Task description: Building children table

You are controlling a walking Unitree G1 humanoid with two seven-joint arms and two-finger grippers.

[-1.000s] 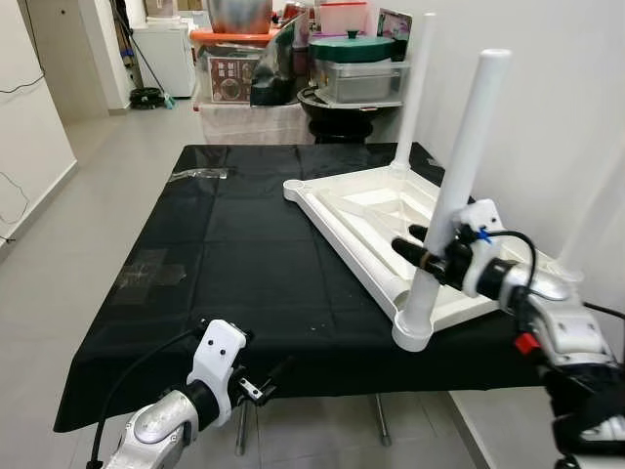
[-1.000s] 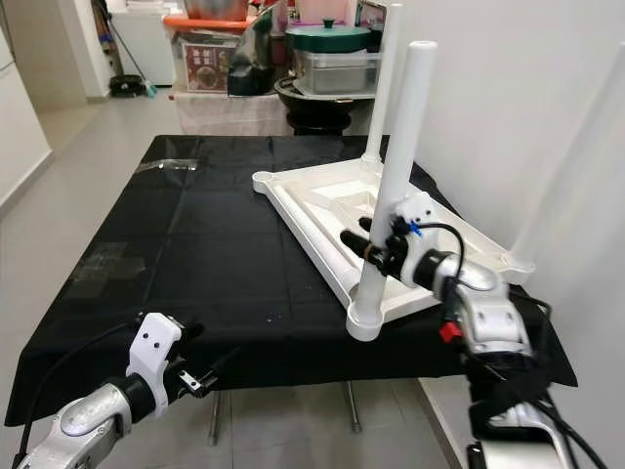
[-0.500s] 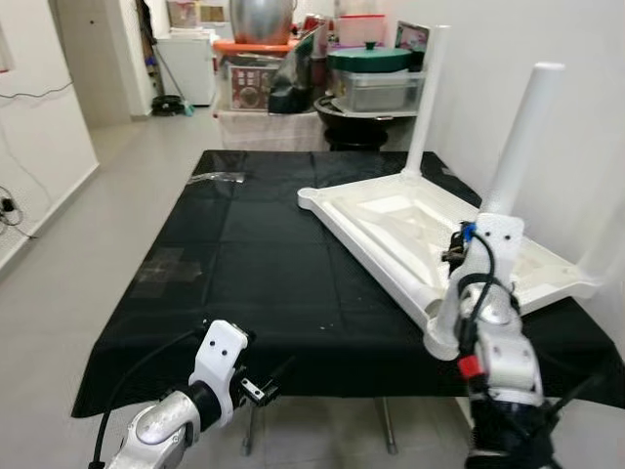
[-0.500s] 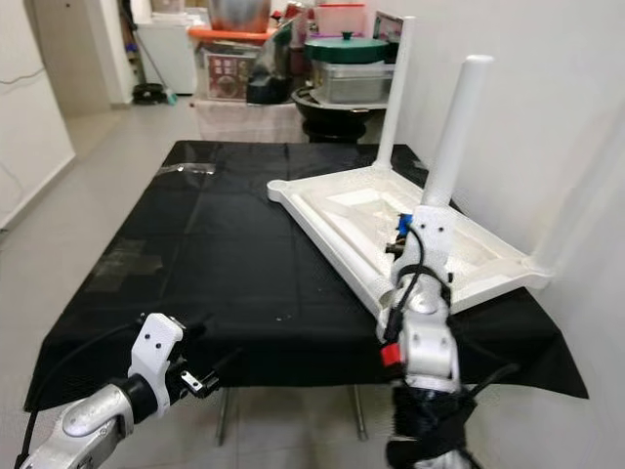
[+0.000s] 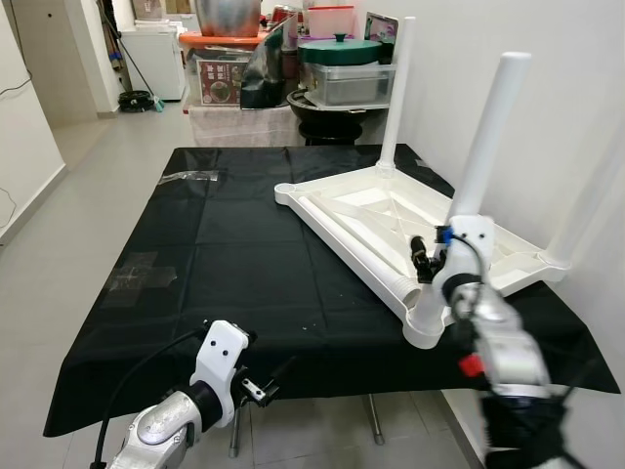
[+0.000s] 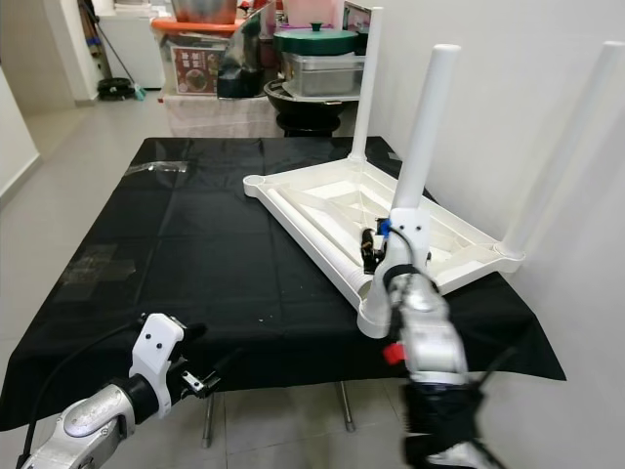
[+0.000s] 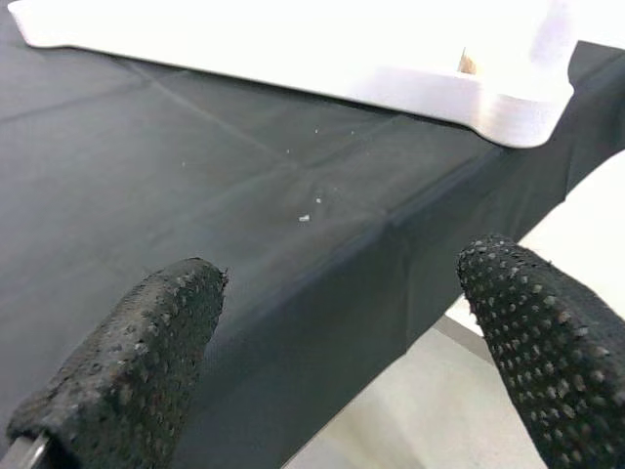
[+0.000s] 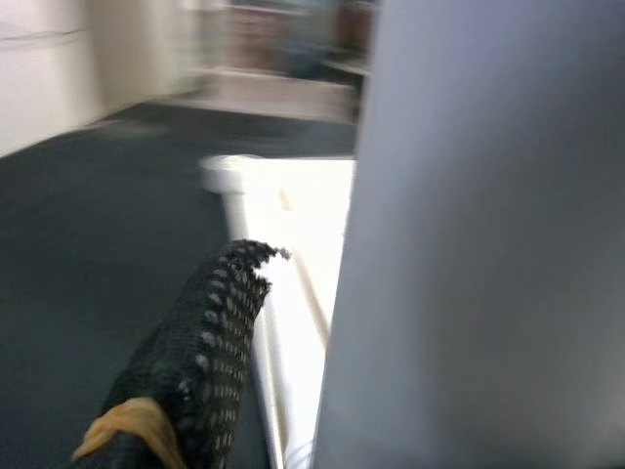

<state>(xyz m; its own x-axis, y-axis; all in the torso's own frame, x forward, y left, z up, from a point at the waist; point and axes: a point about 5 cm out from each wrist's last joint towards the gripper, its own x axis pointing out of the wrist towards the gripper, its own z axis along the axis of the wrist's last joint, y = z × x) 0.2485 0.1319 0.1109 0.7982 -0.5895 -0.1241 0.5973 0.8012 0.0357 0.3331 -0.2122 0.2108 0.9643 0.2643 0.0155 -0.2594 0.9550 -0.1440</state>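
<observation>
A white plastic children's table (image 5: 391, 220) lies upside down on the right part of a surface draped in black cloth (image 5: 225, 254), its ribbed underside facing up and its near corner reaching almost to the surface's front edge. Three white round legs stand up from its corners: a near leg (image 5: 479, 161), a far leg (image 5: 395, 88) at the back, and a third leg (image 6: 566, 137) tilting against the white wall on the right. The right hand (image 5: 422, 262) is at the lower part of the near leg, just above the corner socket; in the right wrist view one black dotted finger (image 8: 200, 352) lies alongside the leg's pale shaft, but whether the hand is clamped on the leg cannot be told. The left hand (image 5: 264, 386) hangs low in front of the surface's near edge, touching nothing, its two black fingertips (image 7: 146, 342) spread wide apart and pointing toward the cloth's hanging edge. Behind the surface stand stacked storage boxes and a clear plastic container with a green lid (image 5: 352, 49).
</observation>
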